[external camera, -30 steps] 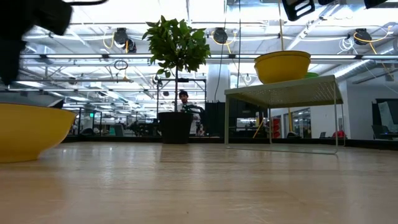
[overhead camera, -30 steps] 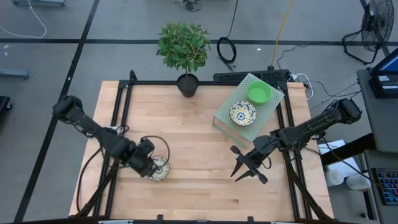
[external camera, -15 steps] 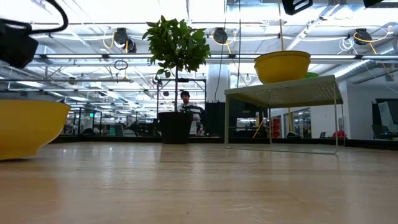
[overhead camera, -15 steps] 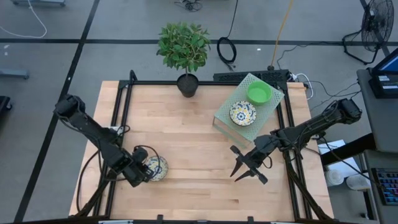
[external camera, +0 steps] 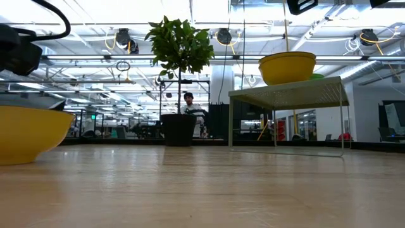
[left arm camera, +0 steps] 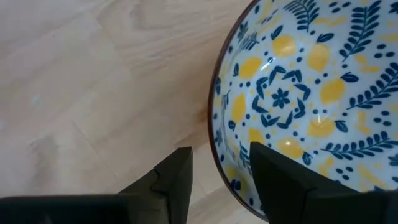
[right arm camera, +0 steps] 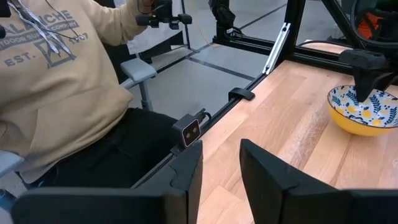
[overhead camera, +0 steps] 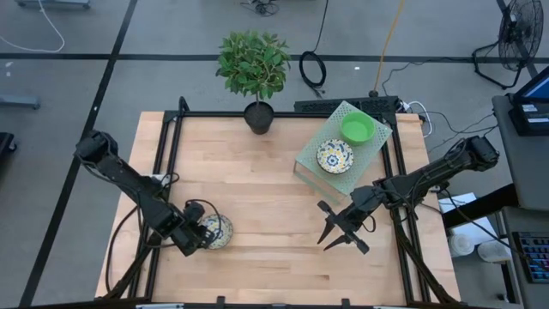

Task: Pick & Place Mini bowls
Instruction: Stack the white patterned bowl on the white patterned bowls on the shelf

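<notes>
A white mini bowl with a blue-and-yellow pattern [overhead camera: 218, 231] stands on its base on the wooden table, near the left front; the low view shows its yellow outside [external camera: 31, 134]. My left gripper [left arm camera: 217, 180] points down at it, open, one finger inside the rim and one outside. A second patterned bowl [overhead camera: 334, 156] and a green bowl [overhead camera: 358, 129] sit on a pale green rack [overhead camera: 319, 176] at the back right. My right gripper [overhead camera: 341, 237] hovers open above the table's right part, with nothing between its fingers. My left gripper comes from above, pointing down, and straddles the bowl's rim [left arm camera: 215, 134] on the side toward the table's left edge. One finger [left arm camera: 277, 180] is inside the bowl and one [left arm camera: 174, 180] outside. Whether either finger touches the wall, I cannot tell. The bowl stands on the table.
A potted plant [overhead camera: 256, 110] stands at the table's far edge. A black frame [overhead camera: 167, 154] runs along the table's sides. A person in a beige sweatshirt [right arm camera: 56, 81] sits beyond the near edge. Bare wood lies between the two grippers.
My left gripper has come down and a little toward the table's near-left corner, rolling about its own axis, until its fingers stand over the bowl's rim. The bowl has shifted slightly toward the left. My right arm has kept still.
</notes>
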Controlling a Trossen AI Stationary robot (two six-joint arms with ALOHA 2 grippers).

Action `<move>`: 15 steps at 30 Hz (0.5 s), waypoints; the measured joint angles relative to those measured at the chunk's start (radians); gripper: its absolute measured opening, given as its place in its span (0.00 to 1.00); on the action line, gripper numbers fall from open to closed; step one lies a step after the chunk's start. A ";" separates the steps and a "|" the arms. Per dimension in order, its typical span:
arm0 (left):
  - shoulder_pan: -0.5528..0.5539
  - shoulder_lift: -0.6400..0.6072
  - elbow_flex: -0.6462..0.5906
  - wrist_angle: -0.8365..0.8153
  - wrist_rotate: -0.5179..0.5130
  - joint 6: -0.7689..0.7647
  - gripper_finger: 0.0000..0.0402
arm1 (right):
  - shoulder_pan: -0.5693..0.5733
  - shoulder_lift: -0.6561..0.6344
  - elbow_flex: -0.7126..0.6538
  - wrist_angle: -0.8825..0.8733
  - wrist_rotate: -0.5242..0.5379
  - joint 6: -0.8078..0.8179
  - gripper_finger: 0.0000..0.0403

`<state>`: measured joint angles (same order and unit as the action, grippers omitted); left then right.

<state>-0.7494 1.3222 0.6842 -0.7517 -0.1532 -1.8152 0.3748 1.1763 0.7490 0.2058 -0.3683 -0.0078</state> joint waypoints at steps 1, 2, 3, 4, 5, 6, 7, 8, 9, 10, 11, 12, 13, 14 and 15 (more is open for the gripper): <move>0.000 0.000 0.000 0.000 -0.001 -0.001 0.40 | 0.000 0.000 0.000 0.000 0.000 0.000 0.23; 0.000 0.000 0.000 0.001 -0.001 -0.001 0.40 | 0.000 0.000 0.000 0.000 0.000 0.000 0.23; 0.000 0.000 0.000 0.000 -0.001 -0.001 0.40 | 0.000 0.000 0.000 0.000 0.000 0.000 0.23; 0.000 0.000 0.000 0.000 -0.001 0.000 0.39 | 0.000 0.000 0.000 0.000 0.000 0.000 0.23; 0.000 0.000 0.000 0.001 -0.001 0.005 0.37 | 0.000 0.000 0.000 0.000 0.000 0.000 0.23; 0.000 0.000 0.000 0.001 -0.001 0.008 0.35 | 0.000 0.000 0.000 0.000 0.000 0.000 0.23; 0.000 0.000 0.000 0.001 -0.001 0.010 0.32 | 0.000 0.000 0.000 0.000 0.000 0.000 0.24; 0.000 0.000 0.000 0.001 -0.004 0.010 0.29 | 0.000 0.000 0.000 0.000 0.000 0.000 0.24; 0.000 0.000 0.000 0.002 -0.006 0.010 0.26 | 0.000 0.000 0.000 0.000 0.000 0.000 0.24; 0.000 0.000 0.000 0.002 -0.011 0.011 0.22 | 0.000 0.000 0.000 0.000 0.000 0.000 0.24; 0.000 0.000 0.000 0.001 -0.018 0.011 0.18 | 0.000 0.000 0.000 0.000 0.000 0.000 0.23; 0.000 0.000 0.000 0.000 -0.032 0.010 0.14 | 0.000 0.000 0.000 0.000 0.000 0.000 0.23; 0.000 0.000 0.000 0.001 -0.045 0.011 0.10 | 0.000 0.000 0.000 0.000 0.000 0.000 0.23; 0.000 -0.001 0.000 0.003 -0.062 0.026 0.06 | 0.000 0.000 0.000 0.000 0.000 0.000 0.23; 0.000 -0.004 0.002 0.006 -0.073 0.050 0.04 | 0.000 0.000 0.000 0.000 0.000 0.000 0.23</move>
<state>-0.7491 1.3180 0.6860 -0.7461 -0.2258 -1.7655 0.3748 1.1763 0.7490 0.2056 -0.3683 -0.0078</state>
